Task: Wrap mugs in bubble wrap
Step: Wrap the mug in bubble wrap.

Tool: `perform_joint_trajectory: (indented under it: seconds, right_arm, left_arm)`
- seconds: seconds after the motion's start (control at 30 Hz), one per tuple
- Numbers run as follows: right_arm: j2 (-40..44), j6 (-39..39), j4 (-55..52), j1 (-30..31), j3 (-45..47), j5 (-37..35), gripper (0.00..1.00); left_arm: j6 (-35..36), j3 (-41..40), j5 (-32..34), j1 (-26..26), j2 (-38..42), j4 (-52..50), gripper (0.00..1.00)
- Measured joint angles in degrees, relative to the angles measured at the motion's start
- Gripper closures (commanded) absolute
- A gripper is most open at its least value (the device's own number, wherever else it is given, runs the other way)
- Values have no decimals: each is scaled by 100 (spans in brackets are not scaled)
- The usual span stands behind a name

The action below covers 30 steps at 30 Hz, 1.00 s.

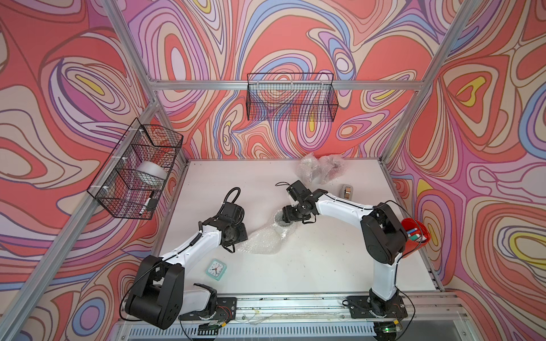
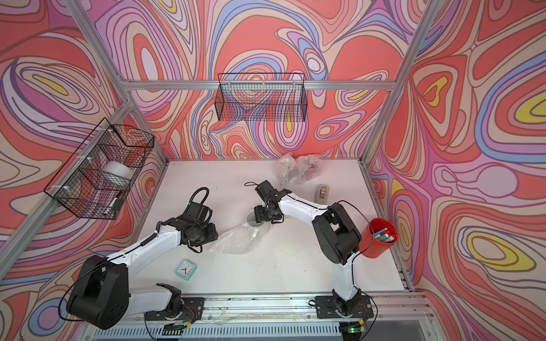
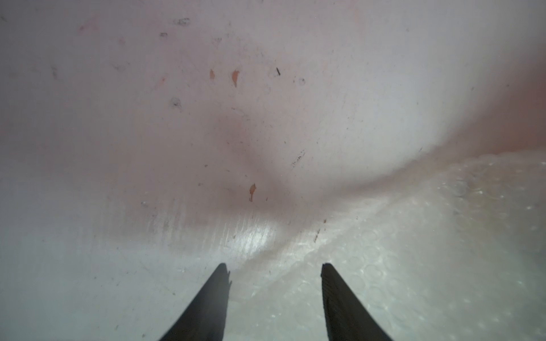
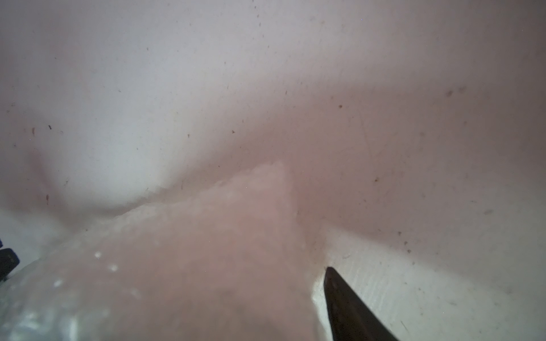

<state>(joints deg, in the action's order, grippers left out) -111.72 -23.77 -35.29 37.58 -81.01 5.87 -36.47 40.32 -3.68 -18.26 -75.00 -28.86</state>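
Bubble wrap sheet (image 1: 263, 239) lies crumpled in the middle of the table (image 1: 325, 259), between the arms. We note the left gripper (image 3: 274, 265) with its fingers apart, straddling the sheet's edge. Right gripper (image 1: 286, 218) sits low over the sheet's bunched, rounded end. One finger (image 4: 345, 304) shows and wrap hides its mate, so we cannot tell its grip. Two wrapped bundles (image 1: 322, 171) rest at the back, contents unclear.

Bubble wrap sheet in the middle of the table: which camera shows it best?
A top view: nearly the whole bubble wrap sheet shows, lying crumpled. The left wrist view shows only its bubbled edge, close up; the right wrist view shows only a blurred fold.
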Motion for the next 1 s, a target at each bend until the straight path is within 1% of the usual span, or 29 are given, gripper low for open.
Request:
perform_joint_trajectory:
  seconds: [0.13,0.27,0.47,0.7,0.77,0.8,0.87,0.93,1.0]
  right_arm:
    - [0,20,0,0,0,0,33]
    - [-4,24,4,0,0,15,33]
    - [-4,28,4,0,0,35,34]
    - [-4,31,4,0,2,35,34]
    - [-4,31,7,0,2,35,34]
    - [-4,31,9,0,2,37,34]
    - [-4,31,9,0,2,37,34]
    - [-4,31,9,0,2,37,35]
    - [-4,33,9,0,2,37,34]
  left_arm:
    - [-26,-7,-96,-2,0,-109,41]
    - [-33,-68,-105,-2,-11,-195,40]
    - [-68,-111,-190,-2,-243,-216,42]
    - [-116,-186,-334,-52,-426,-177,46]
    - [-129,-184,-337,-87,-450,-140,49]
    - [-133,-179,-343,-105,-461,-118,52]
    - [-160,-175,-374,-133,-498,-55,61]
    - [-199,-173,-407,-162,-527,17,74]
    - [-238,-181,-468,-175,-540,59,81]
